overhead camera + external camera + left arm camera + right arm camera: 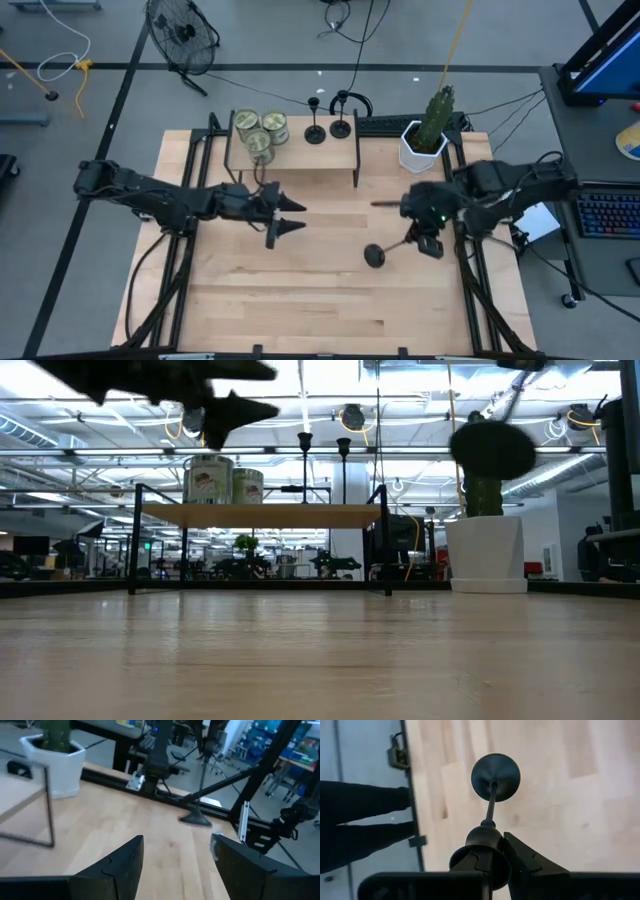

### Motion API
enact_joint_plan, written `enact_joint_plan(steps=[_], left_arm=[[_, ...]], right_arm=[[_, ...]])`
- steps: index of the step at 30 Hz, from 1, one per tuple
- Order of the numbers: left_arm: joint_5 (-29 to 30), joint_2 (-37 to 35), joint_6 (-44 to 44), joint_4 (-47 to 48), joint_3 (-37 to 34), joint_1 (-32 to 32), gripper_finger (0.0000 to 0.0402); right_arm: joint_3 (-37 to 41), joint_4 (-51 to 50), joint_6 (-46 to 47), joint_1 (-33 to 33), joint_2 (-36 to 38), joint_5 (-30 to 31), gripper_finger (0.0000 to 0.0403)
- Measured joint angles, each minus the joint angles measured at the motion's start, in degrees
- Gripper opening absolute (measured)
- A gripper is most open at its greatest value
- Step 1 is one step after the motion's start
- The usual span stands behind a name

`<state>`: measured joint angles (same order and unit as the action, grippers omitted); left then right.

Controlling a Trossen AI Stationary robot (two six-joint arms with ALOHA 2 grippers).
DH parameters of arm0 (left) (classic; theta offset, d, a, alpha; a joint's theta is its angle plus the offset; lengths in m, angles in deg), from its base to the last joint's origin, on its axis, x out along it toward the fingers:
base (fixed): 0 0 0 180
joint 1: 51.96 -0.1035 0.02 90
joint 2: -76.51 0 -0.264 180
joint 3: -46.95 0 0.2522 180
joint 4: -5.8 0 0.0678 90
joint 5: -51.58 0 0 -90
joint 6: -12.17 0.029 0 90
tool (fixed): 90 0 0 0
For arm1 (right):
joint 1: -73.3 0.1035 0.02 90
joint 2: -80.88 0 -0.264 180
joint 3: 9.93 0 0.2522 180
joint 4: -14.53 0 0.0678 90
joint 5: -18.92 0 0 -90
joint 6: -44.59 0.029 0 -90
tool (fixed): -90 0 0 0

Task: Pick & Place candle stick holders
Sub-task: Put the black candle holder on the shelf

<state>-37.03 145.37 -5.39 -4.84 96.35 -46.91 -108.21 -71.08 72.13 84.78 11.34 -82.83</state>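
Observation:
One black candle stick holder (385,250) hangs in the air over the table's right half, with my right gripper (414,240) shut on its upper end. The right wrist view looks down its stem to the round base (495,777). Two more candle stick holders (315,130) (340,126) stand on their bases on the right part of a small wooden shelf (300,152) at the far middle. My left gripper (288,216) floats open above the table just in front of the shelf, nothing between its fingers (127,862). My right gripper pinches the holder's cup top (483,836) between its two fingers, coming from above and slanting down. The holder hangs below the fingers, lifted clear of the table. It is tilted, its base (374,256) toward the table's left and near side.
Three greenish jars (260,132) stand on the shelf's left part. A cactus in a white pot (424,140) stands at the far right, beside the shelf. Bare wooden tabletop (320,300) lies open toward the near edge. Black frame rails (470,290) run along both sides.

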Motion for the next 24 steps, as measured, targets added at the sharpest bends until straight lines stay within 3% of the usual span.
enact_joint_plan(steps=[9, 16, 24], left_arm=[[-0.73, -10.45, -1.19, -5.28, -11.00, 0.75, 0.0239], [-1.68, -13.60, -2.08, -3.58, -13.11, 0.08, 0.0239], [-5.47, -13.58, -2.46, -3.47, -13.14, -1.25, 0.0239]], right_arm=[[-16.07, -10.03, -13.73, -15.42, -11.64, 0.24, 0.0016], [-30.52, -15.05, -23.08, -25.12, -21.73, 3.65, 0.0016], [-45.14, -18.37, -27.17, -34.50, -30.23, 4.43, 0.0016]])
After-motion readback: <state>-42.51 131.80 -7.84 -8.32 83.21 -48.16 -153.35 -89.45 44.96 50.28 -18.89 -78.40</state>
